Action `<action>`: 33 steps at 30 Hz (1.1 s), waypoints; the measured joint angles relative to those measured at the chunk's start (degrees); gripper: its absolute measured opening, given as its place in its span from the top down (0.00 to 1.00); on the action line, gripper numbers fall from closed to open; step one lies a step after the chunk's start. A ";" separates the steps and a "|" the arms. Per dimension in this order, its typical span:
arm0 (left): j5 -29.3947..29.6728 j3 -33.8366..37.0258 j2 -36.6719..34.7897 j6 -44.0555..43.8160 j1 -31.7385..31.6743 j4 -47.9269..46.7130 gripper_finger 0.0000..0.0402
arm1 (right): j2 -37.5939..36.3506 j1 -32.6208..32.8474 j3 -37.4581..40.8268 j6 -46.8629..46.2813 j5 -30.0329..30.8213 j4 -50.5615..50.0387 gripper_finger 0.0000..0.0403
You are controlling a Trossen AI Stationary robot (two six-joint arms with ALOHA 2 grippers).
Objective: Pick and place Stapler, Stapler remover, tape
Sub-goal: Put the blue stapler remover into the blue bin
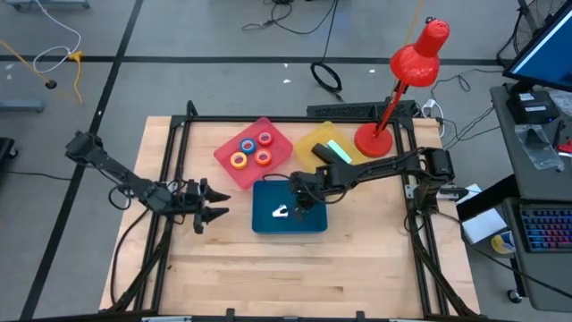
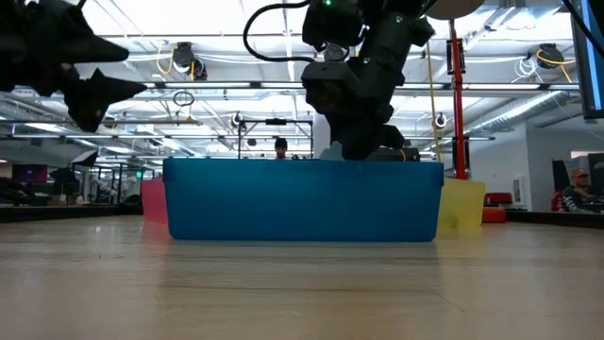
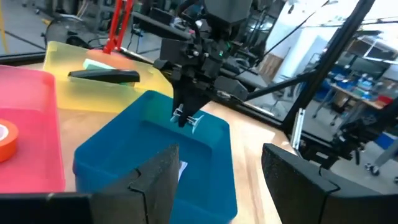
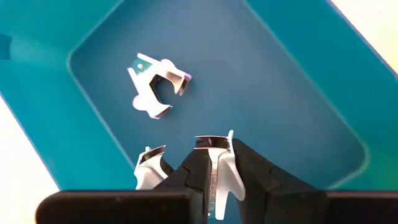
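Blue tray (image 1: 268, 224) under the right gripper (image 4: 214, 163), which we see clenched on a white staple remover (image 4: 217, 171).
We find a second white staple remover (image 4: 155, 86) lying loose on the tray floor, apart from the fingers and ahead of them. Our left gripper (image 1: 214, 204) waits beside the tray, its fingers parted and holding nothing. The tape rolls (image 1: 252, 150) sit in the pink tray (image 1: 277, 132), the black stapler (image 1: 332, 154) in the yellow one (image 1: 308, 143).

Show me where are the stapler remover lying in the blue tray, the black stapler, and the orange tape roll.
stapler remover (image 4: 155, 84): right wrist view, its metal body.
black stapler (image 3: 104, 75): left wrist view, its top.
orange tape roll (image 1: 239, 160): high view, its ring.
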State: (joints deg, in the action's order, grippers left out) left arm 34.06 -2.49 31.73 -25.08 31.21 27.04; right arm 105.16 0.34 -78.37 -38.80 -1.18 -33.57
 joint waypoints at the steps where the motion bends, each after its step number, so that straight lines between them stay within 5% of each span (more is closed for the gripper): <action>1: -0.41 0.94 0.00 0.25 0.00 1.38 0.43 | 0.00 0.00 0.25 -0.48 0.05 0.05 0.91; 16: -6.17 1.63 0.07 0.36 -0.73 -0.45 0.43 | 0.00 0.02 2.69 -2.54 1.13 2.35 0.91; 26: -14.39 -0.55 0.07 -0.64 -7.61 -8.05 0.43 | 6.23 -0.33 2.21 -5.89 -3.25 5.14 0.91; 33: -15.03 -3.82 0.07 3.00 -12.42 -10.67 0.43 | 5.88 -0.48 2.29 -6.06 -3.25 5.87 0.90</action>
State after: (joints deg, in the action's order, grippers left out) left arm 19.03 -6.32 31.79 -22.09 18.78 16.38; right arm 111.04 -0.14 -76.07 -44.86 -4.43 -27.70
